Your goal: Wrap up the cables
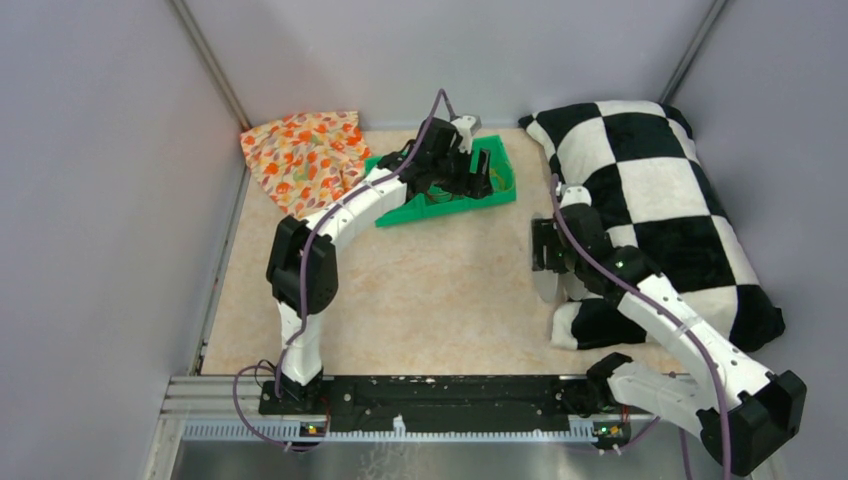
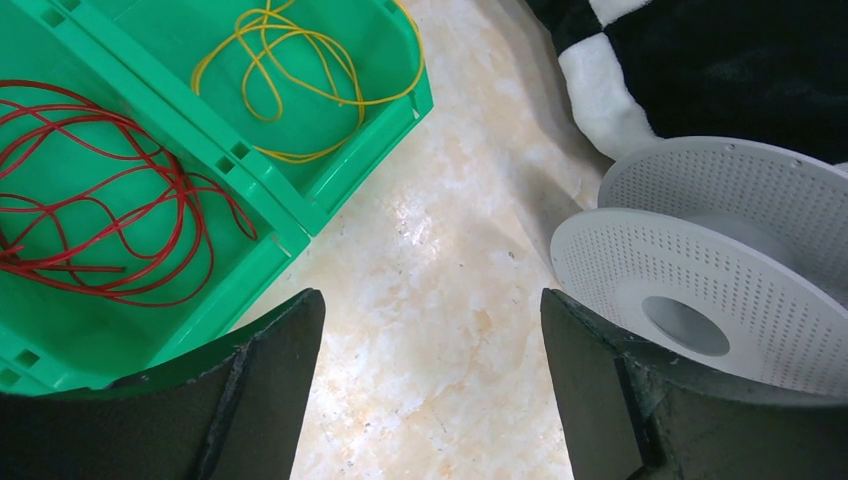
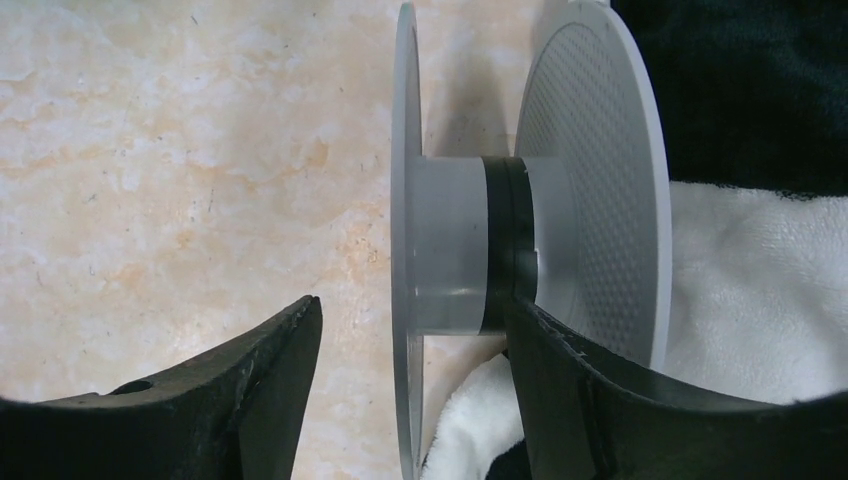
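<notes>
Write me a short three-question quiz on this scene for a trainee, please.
1. True or false: the yellow wire and the red wire lie in separate compartments of the green tray.
2. What stands right in front of the right arm's fingers? A) spool B) patterned cloth C) red wire
3. Fill in: the left arm's fingers are ____ and hold nothing.
Key: 1 true; 2 A; 3 open.
</notes>
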`<state>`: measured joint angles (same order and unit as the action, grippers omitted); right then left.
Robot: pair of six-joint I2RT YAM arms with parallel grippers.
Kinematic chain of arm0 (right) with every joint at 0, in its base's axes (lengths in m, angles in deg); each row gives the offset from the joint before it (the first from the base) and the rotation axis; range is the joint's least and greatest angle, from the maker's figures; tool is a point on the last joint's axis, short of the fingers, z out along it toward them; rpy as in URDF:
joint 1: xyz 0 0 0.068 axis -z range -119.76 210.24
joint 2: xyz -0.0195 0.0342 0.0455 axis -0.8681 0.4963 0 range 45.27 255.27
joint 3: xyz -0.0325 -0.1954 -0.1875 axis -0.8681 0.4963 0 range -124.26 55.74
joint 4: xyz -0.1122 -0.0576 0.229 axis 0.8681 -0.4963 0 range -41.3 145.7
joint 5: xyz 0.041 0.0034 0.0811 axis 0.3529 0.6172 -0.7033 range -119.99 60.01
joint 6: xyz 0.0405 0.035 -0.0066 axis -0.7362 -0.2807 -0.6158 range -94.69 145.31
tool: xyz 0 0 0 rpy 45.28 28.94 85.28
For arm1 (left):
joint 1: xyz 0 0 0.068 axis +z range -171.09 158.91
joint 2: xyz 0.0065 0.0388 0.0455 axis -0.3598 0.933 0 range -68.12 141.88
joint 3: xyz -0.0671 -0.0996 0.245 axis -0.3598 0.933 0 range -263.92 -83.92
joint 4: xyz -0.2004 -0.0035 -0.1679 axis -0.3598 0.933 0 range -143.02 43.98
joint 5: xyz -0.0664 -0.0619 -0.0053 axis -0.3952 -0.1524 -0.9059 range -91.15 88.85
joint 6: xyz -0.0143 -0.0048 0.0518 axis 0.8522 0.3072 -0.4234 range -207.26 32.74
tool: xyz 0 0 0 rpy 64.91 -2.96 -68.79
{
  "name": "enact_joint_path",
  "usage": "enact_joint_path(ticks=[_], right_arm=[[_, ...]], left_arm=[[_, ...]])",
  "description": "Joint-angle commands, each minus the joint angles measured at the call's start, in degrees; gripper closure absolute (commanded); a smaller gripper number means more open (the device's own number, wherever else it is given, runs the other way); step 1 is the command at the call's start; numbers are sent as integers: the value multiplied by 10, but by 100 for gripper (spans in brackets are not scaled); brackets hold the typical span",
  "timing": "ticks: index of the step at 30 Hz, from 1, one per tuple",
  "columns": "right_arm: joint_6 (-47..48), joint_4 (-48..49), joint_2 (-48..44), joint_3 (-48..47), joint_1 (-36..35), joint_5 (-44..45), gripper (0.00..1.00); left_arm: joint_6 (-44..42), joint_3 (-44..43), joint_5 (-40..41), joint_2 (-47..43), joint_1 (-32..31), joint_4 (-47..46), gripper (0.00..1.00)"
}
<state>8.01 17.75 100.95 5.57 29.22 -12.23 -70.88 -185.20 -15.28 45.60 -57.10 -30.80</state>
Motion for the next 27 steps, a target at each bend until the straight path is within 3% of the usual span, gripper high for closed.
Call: enact_joint_path(ticks=[1, 21, 27], right_arm=[[-7, -9, -20, -37, -5, -1, 32], [-28, -46, -21, -114, -5, -37, 28], [-31, -50, -22, -169, -5, -33, 27]], left_arm=[[14, -5, -21, -44, -1, -23, 14], [45, 15, -47, -45, -2, -51, 10], [77, -25, 25, -9, -36, -59, 11]])
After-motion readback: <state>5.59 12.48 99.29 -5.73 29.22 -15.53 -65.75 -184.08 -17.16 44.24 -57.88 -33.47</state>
